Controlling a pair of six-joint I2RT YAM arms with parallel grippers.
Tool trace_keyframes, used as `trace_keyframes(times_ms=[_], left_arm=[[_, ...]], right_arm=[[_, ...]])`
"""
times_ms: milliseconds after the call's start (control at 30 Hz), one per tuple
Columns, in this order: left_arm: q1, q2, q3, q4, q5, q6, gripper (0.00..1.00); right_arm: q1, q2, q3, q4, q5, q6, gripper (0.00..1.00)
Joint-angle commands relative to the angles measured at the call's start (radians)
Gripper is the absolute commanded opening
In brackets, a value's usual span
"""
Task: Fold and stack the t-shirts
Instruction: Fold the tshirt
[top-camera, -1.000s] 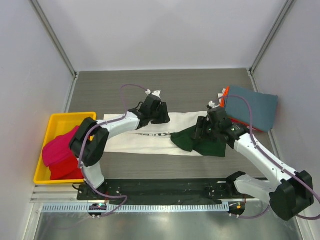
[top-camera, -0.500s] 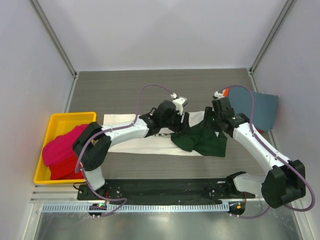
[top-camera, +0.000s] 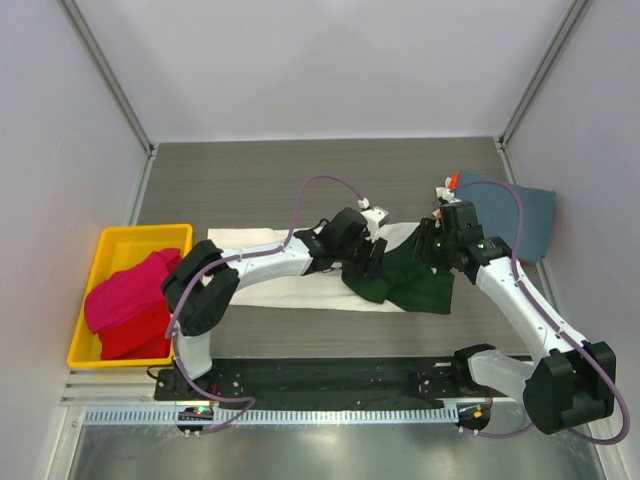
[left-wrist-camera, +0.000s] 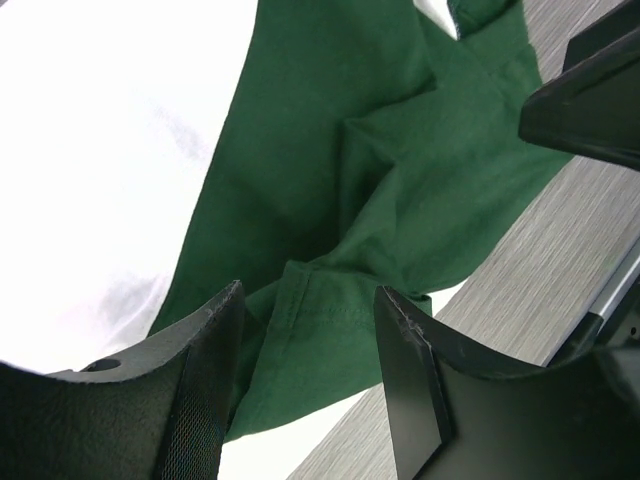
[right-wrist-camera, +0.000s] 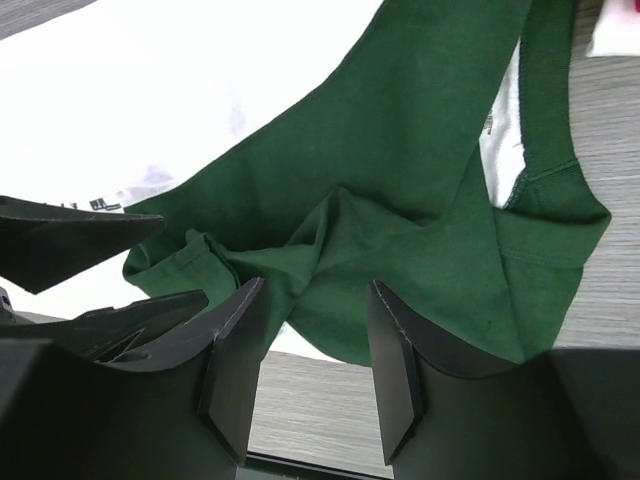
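On woodgrain table (top-camera: 300, 180) — crumpled green-sleeved t-shirt (top-camera: 310, 290)

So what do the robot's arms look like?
The left arm and right arm are white with chunky black joints. A thin purple cable loops along each. The left gripper and right gripper each have two wedge-shaped black fingers.

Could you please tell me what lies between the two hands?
The bunched dark green sleeve of the cream-white shirt, seen between left hand and right hand in the top view.
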Motion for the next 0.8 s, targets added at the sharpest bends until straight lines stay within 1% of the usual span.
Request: trace_keyframes(times_ms=[0, 67, 100, 133, 167, 233, 267, 333, 367, 433, 500, 633, 667, 700, 733, 767], left_arm=[[-0.001, 0.007, 0.043, -0.032, -0.013, 0.025, 0.56], [-0.001, 0.022, 0.058, -0.046, -0.005, 0.023, 0.56], [-0.002, 0.030, 0.069, -0.054, 0.001, 0.026, 0.52], [-0.001, 0.040, 0.078, -0.063, 0.015, 0.028, 0.47], [-0.001, 0.062, 0.093, -0.086, 0.025, 0.029, 0.33], [-0.002, 0.076, 0.124, -0.101, 0.061, 0.032, 0.23], [-0.001, 0.082, 0.127, -0.107, 0.071, 0.031, 0.14], [-0.001, 0.079, 0.127, -0.109, 0.088, 0.029, 0.08], [-0.001, 0.074, 0.125, -0.109, 0.092, 0.029, 0.04], [-0.002, 0.067, 0.115, -0.107, 0.092, 0.031, 0.03], [-0.001, 0.056, 0.106, -0.106, 0.090, 0.029, 0.00], [-0.002, 0.024, 0.067, -0.092, 0.070, 0.029, 0.00], [-0.001, 0.014, 0.061, -0.083, 0.041, 0.028, 0.00], [-0.001, 0.007, 0.052, -0.080, 0.029, 0.028, 0.06], [-0.001, -0.004, 0.043, -0.078, 0.013, 0.025, 0.15], [0.001, -0.006, 0.038, -0.075, 0.007, 0.028, 0.31]], right_arm=[[-0.005, -0.018, 0.005, 0.036, -0.031, -0.007, 0.50], [-0.005, -0.024, 0.000, 0.036, -0.034, -0.006, 0.50], [-0.006, -0.024, 0.000, 0.034, -0.035, -0.006, 0.50], [-0.008, -0.026, 0.000, 0.034, -0.037, -0.006, 0.50], [-0.006, -0.027, -0.001, 0.036, -0.038, -0.006, 0.50], [-0.008, -0.032, -0.003, 0.036, -0.042, -0.001, 0.50], [-0.008, -0.032, -0.003, 0.034, -0.038, -0.001, 0.50], [-0.009, -0.037, -0.004, 0.033, -0.040, 0.003, 0.50], [-0.009, -0.038, -0.007, 0.033, -0.040, 0.005, 0.50], [-0.009, -0.037, -0.010, 0.034, -0.043, 0.006, 0.50], [-0.009, -0.027, -0.012, 0.034, -0.048, 0.006, 0.50], [-0.009, -0.015, -0.013, 0.034, -0.058, 0.003, 0.50], [-0.009, -0.012, -0.013, 0.036, -0.060, 0.003, 0.50], [-0.009, -0.007, -0.013, 0.037, -0.063, 0.002, 0.52], [-0.009, -0.003, -0.012, 0.037, -0.066, 0.002, 0.55], [-0.009, 0.000, -0.012, 0.039, -0.068, 0.000, 0.56]])
